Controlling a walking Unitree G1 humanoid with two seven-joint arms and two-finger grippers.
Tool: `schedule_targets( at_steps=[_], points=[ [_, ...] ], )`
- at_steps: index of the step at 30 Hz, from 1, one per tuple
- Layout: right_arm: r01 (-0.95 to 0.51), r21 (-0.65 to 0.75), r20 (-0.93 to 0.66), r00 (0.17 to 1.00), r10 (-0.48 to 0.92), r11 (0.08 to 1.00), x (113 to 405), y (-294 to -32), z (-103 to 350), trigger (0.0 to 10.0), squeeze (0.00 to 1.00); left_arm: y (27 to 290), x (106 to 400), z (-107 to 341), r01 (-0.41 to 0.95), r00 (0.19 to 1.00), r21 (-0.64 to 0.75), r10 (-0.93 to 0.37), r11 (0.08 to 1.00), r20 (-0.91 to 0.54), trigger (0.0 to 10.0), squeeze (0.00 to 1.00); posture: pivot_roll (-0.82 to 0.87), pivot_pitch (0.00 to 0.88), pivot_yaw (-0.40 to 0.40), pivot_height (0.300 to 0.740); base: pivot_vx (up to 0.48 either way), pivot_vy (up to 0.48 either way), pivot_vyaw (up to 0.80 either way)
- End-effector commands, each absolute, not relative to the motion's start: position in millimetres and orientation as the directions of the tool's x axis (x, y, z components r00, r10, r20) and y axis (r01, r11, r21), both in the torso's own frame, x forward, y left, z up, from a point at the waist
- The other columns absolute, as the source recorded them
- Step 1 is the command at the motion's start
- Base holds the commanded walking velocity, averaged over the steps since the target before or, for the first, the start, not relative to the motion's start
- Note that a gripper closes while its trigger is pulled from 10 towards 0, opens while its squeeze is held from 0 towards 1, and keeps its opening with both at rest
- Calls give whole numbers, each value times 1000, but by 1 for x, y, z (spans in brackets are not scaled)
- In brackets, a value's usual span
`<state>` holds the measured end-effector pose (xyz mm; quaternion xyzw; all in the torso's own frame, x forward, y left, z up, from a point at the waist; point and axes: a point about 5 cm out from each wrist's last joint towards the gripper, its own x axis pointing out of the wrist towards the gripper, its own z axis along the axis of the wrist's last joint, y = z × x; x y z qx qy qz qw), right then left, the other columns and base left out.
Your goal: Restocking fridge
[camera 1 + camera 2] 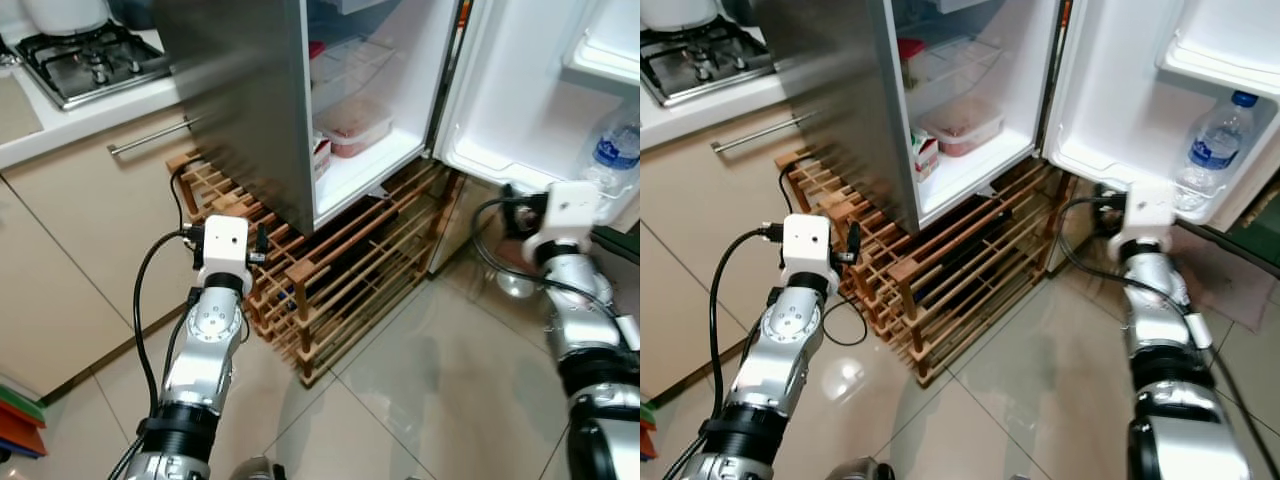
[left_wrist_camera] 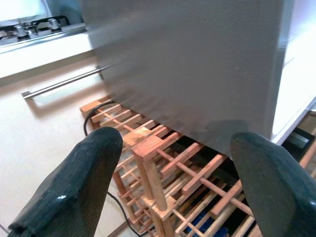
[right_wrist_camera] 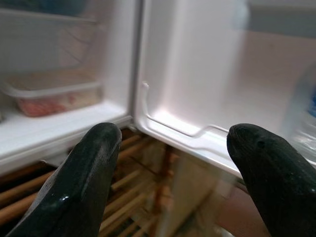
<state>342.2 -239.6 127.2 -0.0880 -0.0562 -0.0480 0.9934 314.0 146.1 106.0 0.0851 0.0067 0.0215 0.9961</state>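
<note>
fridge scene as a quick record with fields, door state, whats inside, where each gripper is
fridge door: open, swung to the robot's right
bottom shelf: clear food container with reddish contents, small carton beside it
door shelf: water bottle, upright
under fridge: wooden rack on the tiled floor
left gripper: fingers apart, empty, facing the fridge's grey side above the rack
right gripper: fingers apart, empty, low before the door's bottom shelf

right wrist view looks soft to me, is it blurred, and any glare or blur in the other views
Right wrist view: yes, the food container and water bottle are smeared; only the black fingers look sharp. Left wrist view: the fridge side is free of blur. Both eye views: glare patches on the floor tiles.
</note>
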Motion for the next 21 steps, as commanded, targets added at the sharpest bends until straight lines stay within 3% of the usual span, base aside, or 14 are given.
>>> schedule_targets(
  at_steps=[1,8,18,21],
  points=[
    [107,-155,148,985,-84,982,343,-237,133,10000,0,146,316,107,-42,999,180,45,983,-9,10000,0,54,39,39,740,0,-442,544],
    [86,-134,137,988,-67,987,339,-223,129,10000,0,144,318,109,-45,999,176,47,983,-2,10000,0,57,34,35,740,270,-393,570],
    [86,-171,134,989,-63,982,339,-226,133,10000,0,142,318,107,-39,999,187,43,982,-16,10000,0,63,30,30,740,265,-396,533],
    [80,-190,125,991,-57,978,338,-226,132,10000,0,147,319,107,-85,996,168,88,982,-13,10000,0,63,26,29,740,363,-220,0]
  ],
)
